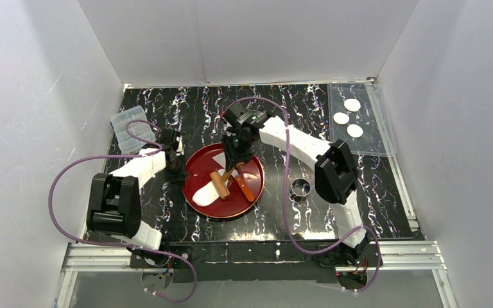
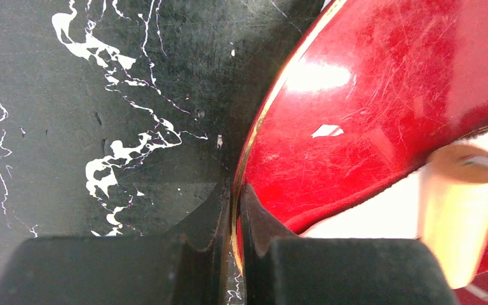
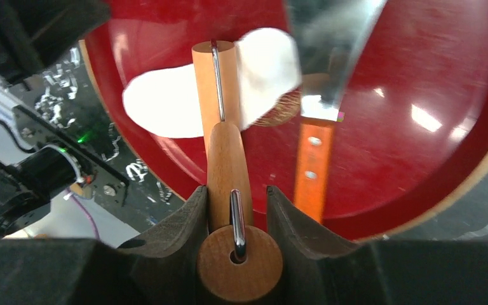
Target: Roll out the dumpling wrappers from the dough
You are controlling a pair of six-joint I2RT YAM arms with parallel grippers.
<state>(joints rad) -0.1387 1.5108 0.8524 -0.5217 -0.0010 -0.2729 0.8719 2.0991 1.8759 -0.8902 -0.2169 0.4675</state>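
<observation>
Two arms share one job over a glossy round red plate [image 1: 255, 168] at the middle of the black marbled surface [image 1: 186, 109]. The left end effector [image 1: 177, 165] is clamped shut on the plate's left rim. The left wrist view shows its dark fingers [image 2: 197, 229] pressed together with the gold-edged rim between them, a hold that looks meant to stop the plate sliding under the roller's push.

The right end effector [image 1: 236, 162] is closed on the handle of a small wooden rolling pin [image 1: 220, 185], a finger tight on either side. The roller lies across the soft white dough [image 1: 199, 194], a flattened oblong sheet on the plate's left half. Gripping the handle rather than the barrel should leave the roller free to turn.

An orange-handled metal scraper [image 1: 244, 187] lies loose on the plate just beside the pin, apparently on hand for lifting the sheet. A small metal ring [image 1: 300, 188] stands on the surface just right of the plate, likely the cutter for the next step. Three thin round white dumpling wrappers [image 1: 341, 118] rest on a clear plastic sheet [image 1: 373, 144] in the far right corner, well apart from the plate, seemingly set out of the way of the rolling.
</observation>
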